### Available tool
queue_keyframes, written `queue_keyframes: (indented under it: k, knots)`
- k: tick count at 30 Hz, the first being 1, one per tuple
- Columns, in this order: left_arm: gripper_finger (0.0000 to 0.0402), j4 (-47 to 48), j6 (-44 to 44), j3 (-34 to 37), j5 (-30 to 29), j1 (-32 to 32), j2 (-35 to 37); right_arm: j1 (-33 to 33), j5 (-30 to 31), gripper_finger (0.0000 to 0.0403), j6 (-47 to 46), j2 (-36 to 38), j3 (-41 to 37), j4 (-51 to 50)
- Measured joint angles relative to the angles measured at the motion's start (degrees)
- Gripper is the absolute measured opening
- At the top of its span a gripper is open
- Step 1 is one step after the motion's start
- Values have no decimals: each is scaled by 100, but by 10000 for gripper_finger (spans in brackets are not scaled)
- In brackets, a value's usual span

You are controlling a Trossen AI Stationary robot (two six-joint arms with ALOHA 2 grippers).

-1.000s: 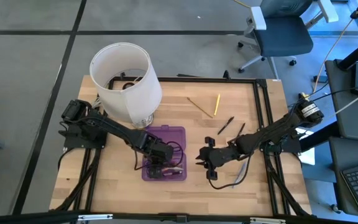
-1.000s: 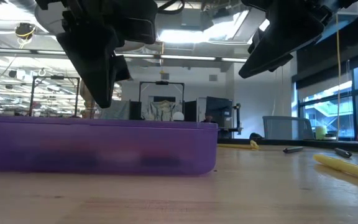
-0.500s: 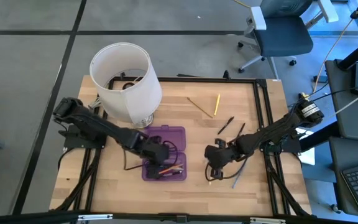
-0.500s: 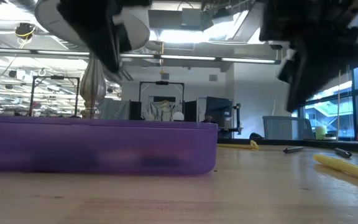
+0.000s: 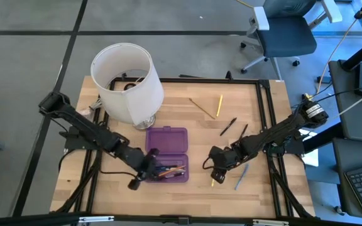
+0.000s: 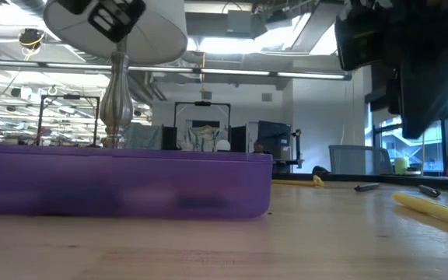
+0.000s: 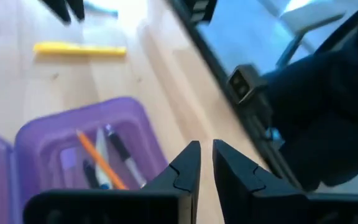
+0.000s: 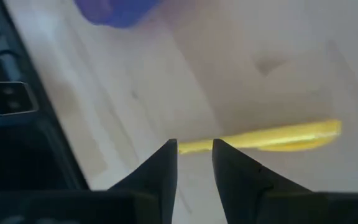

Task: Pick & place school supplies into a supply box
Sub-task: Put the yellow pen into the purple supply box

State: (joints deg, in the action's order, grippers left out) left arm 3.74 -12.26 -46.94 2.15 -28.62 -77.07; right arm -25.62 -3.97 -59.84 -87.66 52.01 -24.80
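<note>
Supply box: translucent purple plastic, rectangular, rounded corners.

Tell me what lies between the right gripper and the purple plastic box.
Only bare wooden table. The high view shows nothing between the translucent purple plastic box and the right gripper, which hovers at a yellow pencil.

Overhead straight down; low level at tabletop; wrists close; all share purple box

two dark jointed arms trailing black cables, with tapered black fingers.
</note>
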Motion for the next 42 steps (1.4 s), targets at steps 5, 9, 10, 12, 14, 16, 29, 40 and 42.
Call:
queue_keyframes:
  k: [5,9,10,12,14,16,29,40,42]
  knots:
    - [34,-1466,1,964,-120,-113,503,2,-302,106,-145,0,0,242]
    - [33,-2323,16,1485,-408,-203,642,-5,-447,106,-1225,-68,2,141]
    - [33,-2417,50,1561,-489,-214,645,-5,-375,106,-1401,-93,0,47]
    - [33,-2511,221,1660,-594,-211,645,-3,-276,106,-1765,-163,0,24]
    - [33,-2506,421,1687,-631,-208,644,2,-292,106,-2092,-211,0,14]
    - [33,-2491,601,1686,-627,-204,644,-2,-317,106,-2155,-214,0,77]
    - [33,-2497,1303,1685,-625,-204,642,77,-498,108,-1321,-212,0,109]
    - [33,-2489,1303,1685,-807,-204,641,3,378,219,-2261,-212,0,-343]
    - [33,-2458,1305,1685,-807,-206,639,-14,319,234,-2241,-212,0,-259]
